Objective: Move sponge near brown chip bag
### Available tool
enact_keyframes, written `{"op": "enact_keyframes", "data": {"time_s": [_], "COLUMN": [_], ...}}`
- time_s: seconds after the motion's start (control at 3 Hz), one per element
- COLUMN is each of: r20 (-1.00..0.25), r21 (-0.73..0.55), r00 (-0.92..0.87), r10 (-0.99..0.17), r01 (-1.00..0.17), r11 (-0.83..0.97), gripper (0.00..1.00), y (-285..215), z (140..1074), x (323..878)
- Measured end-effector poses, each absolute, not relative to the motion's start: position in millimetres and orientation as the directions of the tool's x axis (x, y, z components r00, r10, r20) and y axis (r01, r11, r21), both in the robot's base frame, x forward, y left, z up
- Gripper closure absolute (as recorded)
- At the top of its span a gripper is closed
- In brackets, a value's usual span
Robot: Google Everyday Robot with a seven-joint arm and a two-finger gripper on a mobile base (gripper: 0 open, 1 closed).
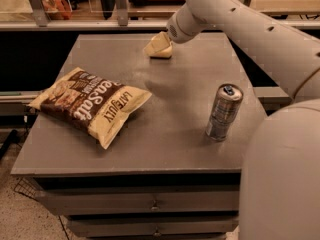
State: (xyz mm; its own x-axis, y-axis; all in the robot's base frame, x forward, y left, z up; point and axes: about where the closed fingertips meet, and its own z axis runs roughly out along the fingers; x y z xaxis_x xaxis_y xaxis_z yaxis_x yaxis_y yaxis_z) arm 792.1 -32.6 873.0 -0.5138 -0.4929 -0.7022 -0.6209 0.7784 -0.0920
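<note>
The sponge [163,53], a small pale yellow block, lies on the grey table [175,109] near its far edge. My gripper [156,43] comes in from the right on the white arm and is right at the sponge, over its top left side, partly covering it. The brown chip bag [90,104] lies flat on the table's left side, nearer the front, well apart from the sponge.
A silver drink can [224,112] stands upright on the right side of the table. My arm's large white body [280,174] fills the lower right of the view. Drawers [150,204] sit below the tabletop. A rail and shelf run behind the table.
</note>
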Motion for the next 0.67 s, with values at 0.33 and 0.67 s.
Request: {"op": "enact_keyframes", "data": {"time_s": [0.33, 0.67], "r20": [-0.675, -0.677], "r21": [-0.088, -0.076], "r00": [-0.56, -0.575], "r10": [-0.481, -0.459], "r01": [-0.586, -0.565], "r11": [0.805, 0.821], "gripper": [0.0, 0.19], "y": [-36.5, -42.3], "z": [843.4, 836.8], "x": [813.4, 822.7]}}
